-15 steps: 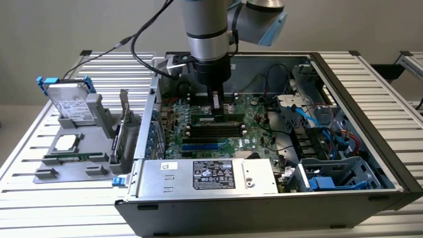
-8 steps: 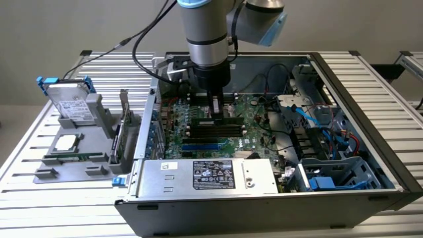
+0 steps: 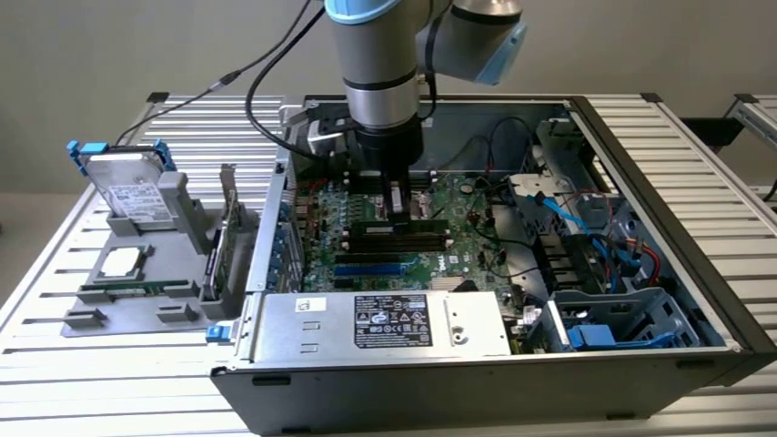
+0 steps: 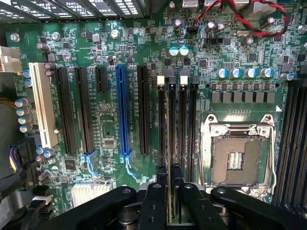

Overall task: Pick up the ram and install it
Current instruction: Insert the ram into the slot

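My gripper [image 3: 391,208] hangs straight down inside the open computer case, low over the motherboard [image 3: 468,205]. In the wrist view its black fingertips [image 4: 163,173] stand close together on a thin board seen edge-on, the ram [image 4: 169,211]. That edge lines up with the group of long black memory slots [image 4: 171,124] with white latches, beside the open CPU socket [image 4: 236,160]. In the exterior view the fingers reach down to those dark slots [image 3: 395,238]. Whether the ram touches a slot, I cannot tell.
A silver power supply [image 3: 382,323] fills the case's near side. Cables and drive cages [image 3: 607,319] crowd the exterior view's right. Outside the case, on the left, a grey fixture [image 3: 134,273] carries a hard drive [image 3: 127,191]. A blue slot [image 4: 121,110] and black expansion slots flank the memory slots.
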You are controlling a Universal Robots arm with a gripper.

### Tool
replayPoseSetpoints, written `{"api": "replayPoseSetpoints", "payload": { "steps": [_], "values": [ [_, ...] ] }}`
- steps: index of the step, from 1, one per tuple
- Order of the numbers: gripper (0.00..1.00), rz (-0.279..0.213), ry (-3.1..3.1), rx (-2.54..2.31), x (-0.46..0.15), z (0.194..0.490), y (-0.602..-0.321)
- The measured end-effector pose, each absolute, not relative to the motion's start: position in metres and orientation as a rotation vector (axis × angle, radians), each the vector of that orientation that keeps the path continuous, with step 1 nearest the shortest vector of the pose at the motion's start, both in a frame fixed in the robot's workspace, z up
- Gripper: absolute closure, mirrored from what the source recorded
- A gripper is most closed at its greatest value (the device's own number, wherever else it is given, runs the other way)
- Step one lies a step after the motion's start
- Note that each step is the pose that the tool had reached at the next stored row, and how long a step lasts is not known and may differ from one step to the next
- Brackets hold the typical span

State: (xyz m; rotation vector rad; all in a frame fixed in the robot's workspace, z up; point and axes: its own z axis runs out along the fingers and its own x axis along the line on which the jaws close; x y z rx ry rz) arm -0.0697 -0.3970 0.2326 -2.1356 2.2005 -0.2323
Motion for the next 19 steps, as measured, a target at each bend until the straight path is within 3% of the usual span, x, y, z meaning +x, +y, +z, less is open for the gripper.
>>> {"api": "replayPoseSetpoints", "payload": {
  "steps": [19],
  "values": [
    [0.85, -0.244, 2.208, -2.137, -0.0698, 0.2261, -0.397]
  ]
}}
